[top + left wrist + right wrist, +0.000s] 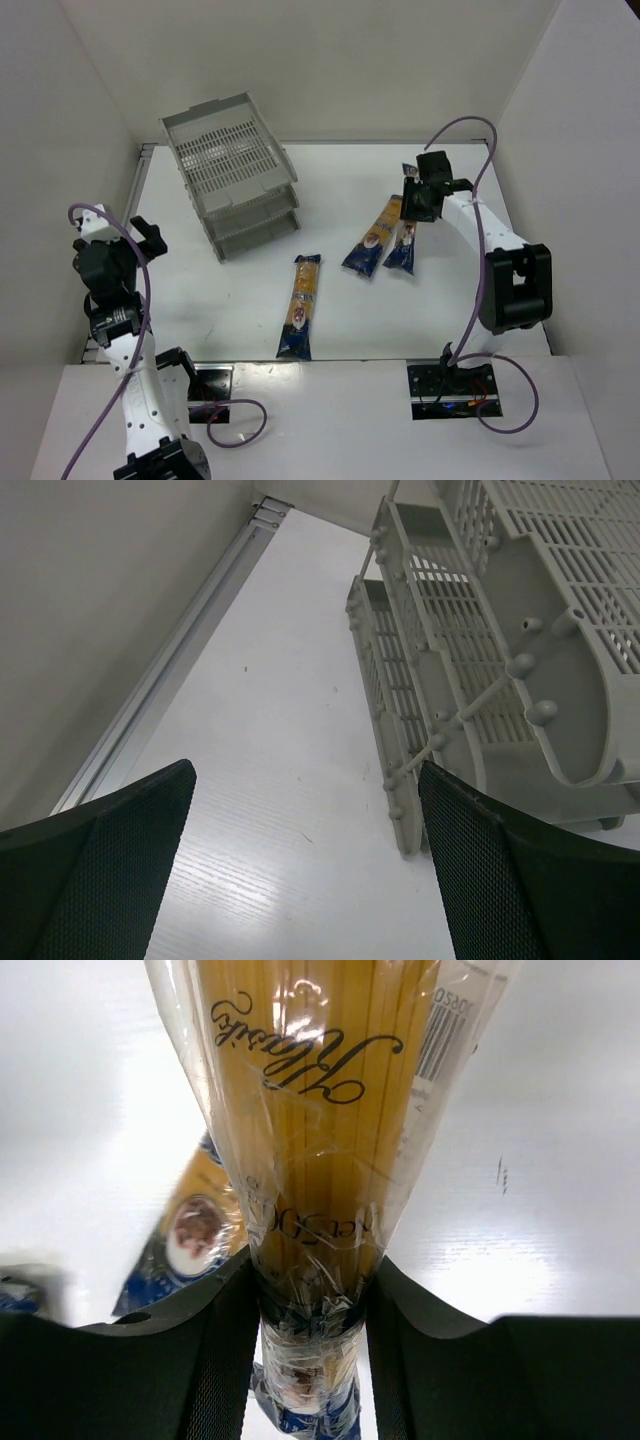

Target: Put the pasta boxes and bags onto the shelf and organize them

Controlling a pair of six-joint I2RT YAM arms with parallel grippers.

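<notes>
Three long bags of yellow pasta with dark blue ends are on the white table. One bag (301, 305) lies alone near the front middle. A second bag (372, 237) lies to the right of the middle. My right gripper (420, 198) is shut on the third bag (404, 240) around its middle, right beside the second bag. In the right wrist view the held bag (310, 1110) runs away from the gripper (312, 1310), with the second bag (195, 1230) below left. The grey three-tier shelf (232, 175) stands at the back left. My left gripper (148, 238) is open and empty, left of the shelf (480, 660).
White walls close in the table on the left, back and right. A metal rail (190, 630) runs along the left wall's foot. The left gripper (305, 870) hangs over bare table (290, 730) between that wall and the shelf.
</notes>
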